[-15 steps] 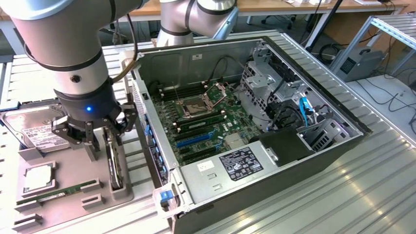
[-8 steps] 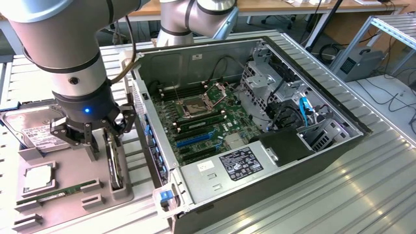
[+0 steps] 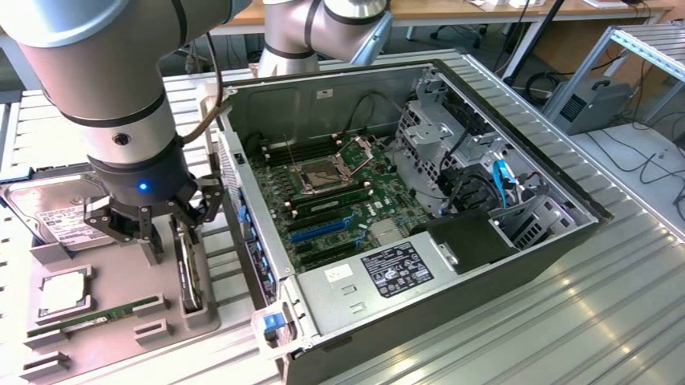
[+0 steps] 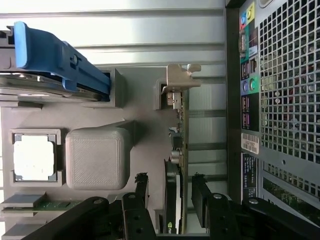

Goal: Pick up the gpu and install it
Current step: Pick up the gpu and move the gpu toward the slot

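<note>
Bright, even light falls from overhead in the exterior view. The ribbed metal bench (image 3: pixel 599 321) throws pale streaks of glare at four o'clock, and the arm (image 3: pixel 96 72) carries a soft highlight along its silver tube at ten o'clock. A small blue lamp (image 3: pixel 141 187) glows on its wrist. The computer case (image 3: pixel 354 104) is shaded inside, deepest towards three o'clock. In the wrist view the bench ribs wash out almost white, the chip (image 4: pixel 34 157) burns pale, and the fingers (image 4: pixel 200 195) read as near-black shapes.
</note>
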{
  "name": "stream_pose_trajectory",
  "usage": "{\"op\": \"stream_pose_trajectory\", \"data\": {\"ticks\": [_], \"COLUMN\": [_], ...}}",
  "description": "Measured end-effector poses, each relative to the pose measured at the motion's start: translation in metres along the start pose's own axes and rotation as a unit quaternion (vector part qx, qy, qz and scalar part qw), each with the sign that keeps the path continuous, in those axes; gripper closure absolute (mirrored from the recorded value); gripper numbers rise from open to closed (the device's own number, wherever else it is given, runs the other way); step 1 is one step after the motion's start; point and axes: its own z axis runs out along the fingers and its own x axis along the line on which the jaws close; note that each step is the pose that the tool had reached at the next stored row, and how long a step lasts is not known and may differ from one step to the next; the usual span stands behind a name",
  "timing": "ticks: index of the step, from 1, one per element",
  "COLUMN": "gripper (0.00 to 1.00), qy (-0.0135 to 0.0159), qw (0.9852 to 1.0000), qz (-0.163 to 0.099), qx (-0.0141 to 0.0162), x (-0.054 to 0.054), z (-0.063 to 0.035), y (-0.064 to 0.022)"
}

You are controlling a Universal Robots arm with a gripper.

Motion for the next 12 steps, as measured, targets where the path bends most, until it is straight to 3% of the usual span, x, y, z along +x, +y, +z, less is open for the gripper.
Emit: {"op": "stream_pose_trajectory", "data": {"ticks": [12], "gripper": [0.52], "qy": [-0.0001], "qw": [1.0000], "qz": [0.000], "qx": [-0.0001], "x": [0.0002], "z": [0.0061], "y": [-0.0001]}}
